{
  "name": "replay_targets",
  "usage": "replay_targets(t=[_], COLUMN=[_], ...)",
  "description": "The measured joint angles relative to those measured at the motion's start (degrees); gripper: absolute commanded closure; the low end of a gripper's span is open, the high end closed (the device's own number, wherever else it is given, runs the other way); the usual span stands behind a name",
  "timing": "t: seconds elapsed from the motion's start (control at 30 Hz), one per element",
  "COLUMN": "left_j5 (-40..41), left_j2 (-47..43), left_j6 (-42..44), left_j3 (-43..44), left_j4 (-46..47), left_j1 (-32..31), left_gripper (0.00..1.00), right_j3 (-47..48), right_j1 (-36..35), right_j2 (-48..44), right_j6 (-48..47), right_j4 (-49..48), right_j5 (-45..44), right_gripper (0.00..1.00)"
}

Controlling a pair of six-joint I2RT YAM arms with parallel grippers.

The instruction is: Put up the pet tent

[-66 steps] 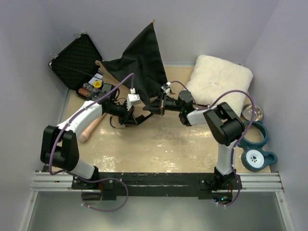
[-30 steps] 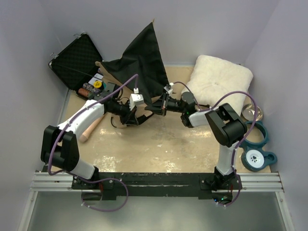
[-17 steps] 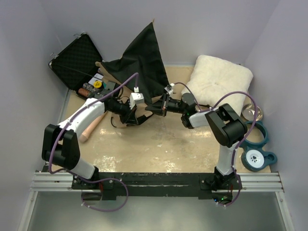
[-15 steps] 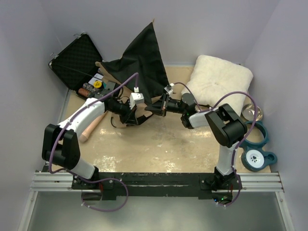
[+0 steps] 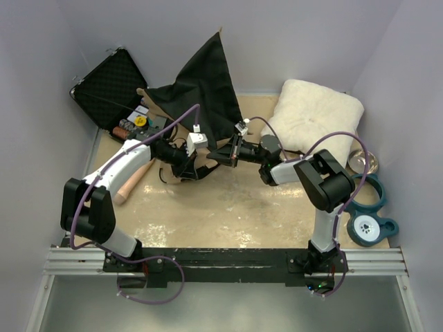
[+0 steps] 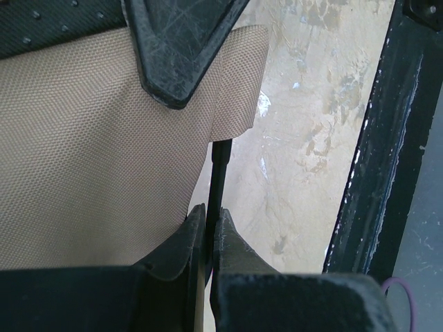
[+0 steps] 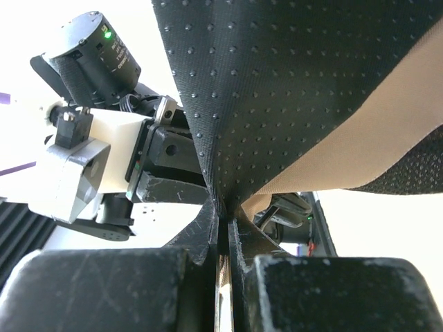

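Observation:
The pet tent (image 5: 201, 83) lies collapsed at the back centre, its black underside up and propped against the wall, tan fabric showing at its edges. My left gripper (image 5: 196, 168) is shut on a thin black tent pole (image 6: 219, 173) beside a tan fabric corner (image 6: 104, 152). My right gripper (image 5: 220, 156) is shut on a corner of the tent's black dotted fabric (image 7: 277, 90), with tan fabric (image 7: 374, 138) beside it. The two grippers face each other, almost touching, just in front of the tent. The left gripper's body (image 7: 90, 159) fills the right wrist view's left side.
An open black foam-lined case (image 5: 114, 86) with small items sits at the back left. A white fluffy cushion (image 5: 315, 114) lies at the back right. A metal bowl (image 5: 365, 162) and teal pet feeder (image 5: 367, 218) are at the right. A tan roll (image 5: 131, 185) lies beside the left arm.
Both grippers have shifted slightly to the right over the last two seconds. In the last half second almost nothing has moved.

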State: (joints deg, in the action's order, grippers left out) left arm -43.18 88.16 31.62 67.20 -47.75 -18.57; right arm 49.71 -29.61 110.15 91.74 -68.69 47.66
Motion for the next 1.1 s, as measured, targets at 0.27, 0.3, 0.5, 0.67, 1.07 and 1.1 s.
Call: replay_targets(t=[0.27, 0.3, 0.5, 0.67, 1.07, 1.1], left_j5=[0.1, 0.1, 0.2, 0.1, 0.1, 0.2], left_j2=[0.0, 0.0, 0.0, 0.0, 0.0, 0.0], left_j6=[-1.0, -1.1, -1.5, -2.5, -6.5, -6.8], left_j3=[1.0, 1.2, 1.7, 2.4, 4.5, 4.5], left_j4=[-0.8, -1.0, -1.7, -2.3, -2.7, -2.7], left_j1=[0.0, 0.0, 0.0, -0.2, -1.9, -1.9], left_gripper=[1.0, 1.0, 1.0, 1.0, 1.0, 1.0], right_j3=[0.0, 0.0, 0.0, 0.0, 0.1, 0.1], right_j1=[0.0, -0.1, -0.6, -1.1, -2.4, -2.4], right_j2=[0.0, 0.0, 0.0, 0.0, 0.0, 0.0], right_j6=[-2.5, -2.8, -4.5, -5.7, -8.8, -9.3], right_j4=[-1.1, -1.3, -2.2, -3.0, -3.6, -3.4], right_j5=[-0.1, -0.2, -0.4, -1.0, -2.2, -2.2], right_gripper=[1.0, 1.0, 1.0, 1.0, 1.0, 1.0])
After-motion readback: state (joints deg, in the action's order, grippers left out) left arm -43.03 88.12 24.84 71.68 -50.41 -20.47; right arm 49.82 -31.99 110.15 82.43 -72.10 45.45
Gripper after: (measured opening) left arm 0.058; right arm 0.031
